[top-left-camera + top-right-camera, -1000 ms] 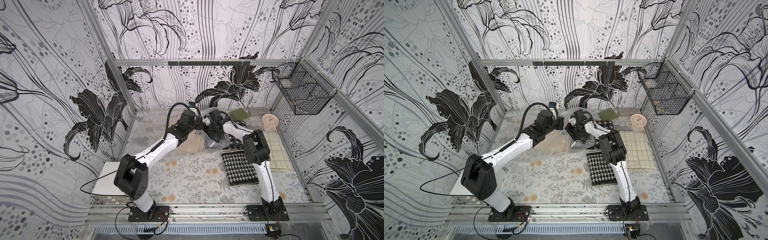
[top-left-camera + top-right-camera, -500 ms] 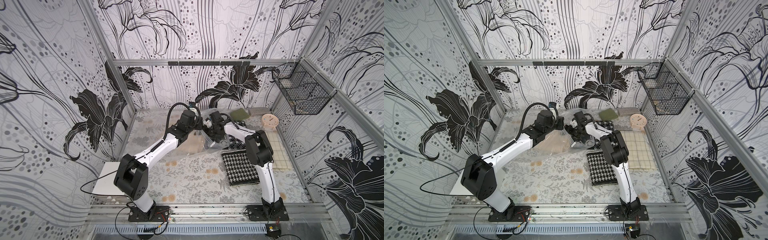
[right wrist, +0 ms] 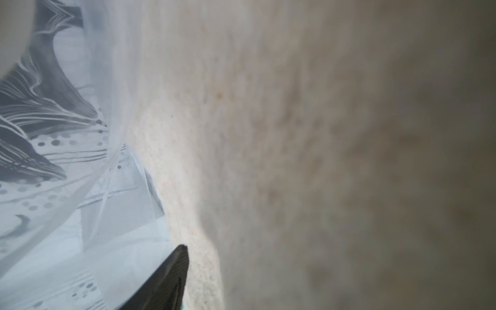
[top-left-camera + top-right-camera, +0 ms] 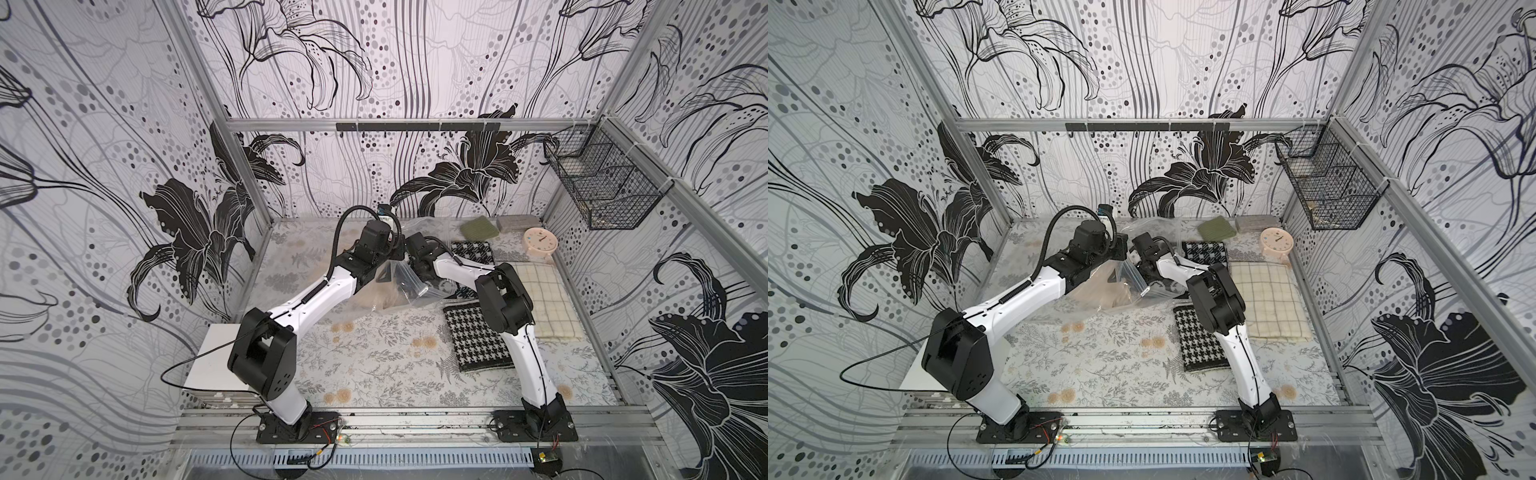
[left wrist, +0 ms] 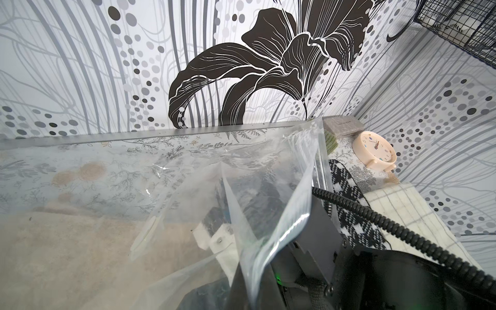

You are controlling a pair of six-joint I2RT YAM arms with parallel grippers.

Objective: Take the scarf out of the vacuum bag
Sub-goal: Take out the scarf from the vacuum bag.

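Note:
The vacuum bag is clear crinkly plastic lying at the middle back of the table, with one edge lifted. The beige scarf lies inside it, seen also in a top view. My left gripper is shut on the bag's raised zip edge and holds it up. The right gripper reaches into the bag's mouth from the right. Its body shows through the plastic in the left wrist view. In the right wrist view one dark finger lies against the scarf; the other finger is hidden.
Two houndstooth cloths and a cream checked cloth lie right of the bag. A green cloth, a grey cloth and a pink clock sit at the back. A wire basket hangs on the right wall.
The right gripper has shifted slightly further down into the bag towards the scarf. The left arm still holds the bag's edge in the same place.

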